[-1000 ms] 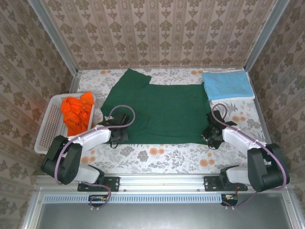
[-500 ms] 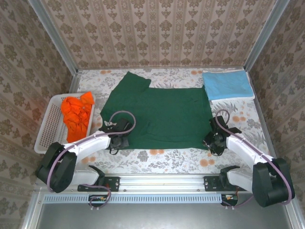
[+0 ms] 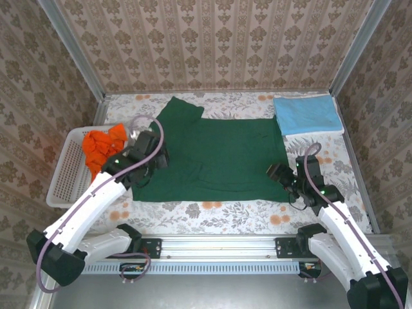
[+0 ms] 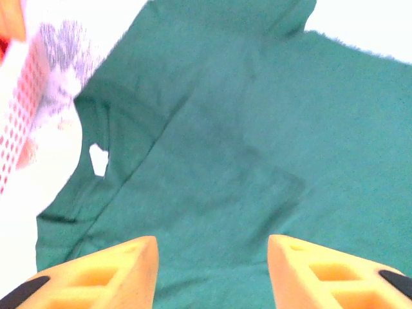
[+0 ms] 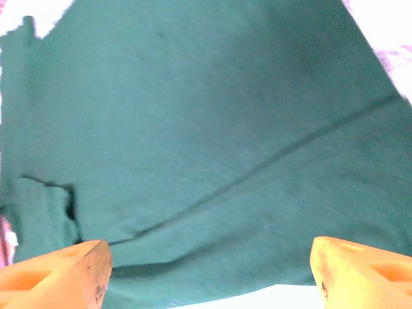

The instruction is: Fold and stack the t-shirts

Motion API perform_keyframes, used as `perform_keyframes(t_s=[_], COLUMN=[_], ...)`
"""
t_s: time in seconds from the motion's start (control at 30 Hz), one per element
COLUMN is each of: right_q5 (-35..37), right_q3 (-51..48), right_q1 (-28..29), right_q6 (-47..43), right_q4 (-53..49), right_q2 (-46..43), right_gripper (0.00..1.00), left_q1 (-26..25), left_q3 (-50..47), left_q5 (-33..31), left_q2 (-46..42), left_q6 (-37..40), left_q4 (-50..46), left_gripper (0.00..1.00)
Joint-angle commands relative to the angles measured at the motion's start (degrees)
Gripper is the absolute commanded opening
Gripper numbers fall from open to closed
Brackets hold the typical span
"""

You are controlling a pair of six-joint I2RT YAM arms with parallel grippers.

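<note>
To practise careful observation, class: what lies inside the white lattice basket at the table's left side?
Crumpled orange t-shirts lie piled in the basket. How many there are cannot be told, and the basket floor beneath them is covered.

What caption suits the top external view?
Left gripper and right gripper open over spread dark green t-shirt; light blue t-shirt folded, orange t-shirts in basket.

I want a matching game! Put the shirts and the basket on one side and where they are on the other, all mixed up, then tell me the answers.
Things:
1. dark green t-shirt
2. light blue t-shirt
3. orange t-shirts
4. white basket

Places:
A. folded, at the far right corner of the table
B. at the left edge of the table
C. spread flat in the middle
D. bunched up inside the white basket

Pairs: 1-C, 2-A, 3-D, 4-B
</note>
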Motion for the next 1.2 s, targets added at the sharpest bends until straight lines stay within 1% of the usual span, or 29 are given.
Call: perform_keyframes(t_s=[0.0, 0.07, 0.2, 0.23, 0.3, 0.43, 0.53, 0.63, 0.77, 0.8, 0.83, 0.9, 0.93, 1.0, 1.1, 1.17], right_q5=[-1.5, -1.7, 0.3, 1.4, 3.4, 5.3, 7.3, 9.8, 12.5, 12.7, 13.1, 13.9, 14.4, 14.5, 14.2, 13.6], right_q3=[5.6, 8.5, 12.3, 12.6, 12.5, 12.2, 12.5, 13.6, 16.6, 17.3, 18.0, 19.1, 19.7, 20.6, 22.5, 23.9], right_q1=[0.5, 0.7, 2.0, 2.6, 3.4, 3.6, 3.6, 3.5, 3.5, 3.4, 3.4, 3.4, 3.4, 3.2, 3.1, 3.0], right_q6=[-3.7, -4.3, -6.3, -7.0, -8.2, -10.4, -11.8, -12.5, -13.4, -13.9, -14.2, -15.3, -15.5, -15.5, -15.3, -15.0], right_q4=[7.3, 7.4, 7.2, 7.3, 8.4, 10.6, 13.9, 18.9, 23.7, 24.7, 25.4, 27.3, 27.9, 29.5, 30.6, 30.5], right_q2=[3.1, 6.5, 11.6, 12.1, 13.1, 15.6, 18.8, 22.8, 29.4, 31.1, 32.5, 35.4, 35.9, 40.0, 43.8, 46.1], right_gripper=[0.81, 0.79, 0.79, 0.79, 0.79, 0.79, 0.8, 0.8, 0.8, 0.8, 0.8, 0.8, 0.8, 0.8, 0.8, 0.8], left_q1=[2.7, 4.4, 8.2, 10.0, 12.7, 16.2, 18.6, 20.5, 22.6, 23.2, 23.8, 25.1, 25.4, 25.6, 25.9, 25.9], left_q3=[8.0, 12.4, 19.9, 21.2, 26.1, 36.6, 45.7, 60.1, 88.4, 93.5, 96.0, 95.2, 93.4, 91.3, 94.4, 94.4], left_q5=[1.9, 4.0, 8.9, 10.1, 12.8, 15.4, 17.6, 22.3, 25.1, 26.0, 26.8, 28.9, 29.2, 28.7, 28.7, 28.6], left_q2=[2.9, 6.0, 14.2, 16.2, 23.4, 37.5, 50.2, 65.0, 86.0, 89.8, 92.3, 94.3, 94.3, 94.9, 98.0, 99.1], left_q6=[6.0, 8.3, 11.6, 12.2, 12.8, 14.2, 15.4, 16.6, 18.9, 19.1, 18.9, 17.8, 17.8, 18.4, 19.0, 19.0], left_q4=[-0.9, 0.8, 6.1, 7.6, 10.0, 12.7, 14.7, 13.1, 4.2, 3.7, 4.4, 9.4, 12.0, 15.8, 15.5, 15.9], left_gripper=[0.5, 0.53, 0.64, 0.66, 0.68, 0.72, 0.73, 0.73, 0.73, 0.73, 0.73, 0.73, 0.73, 0.74, 0.74, 0.75])
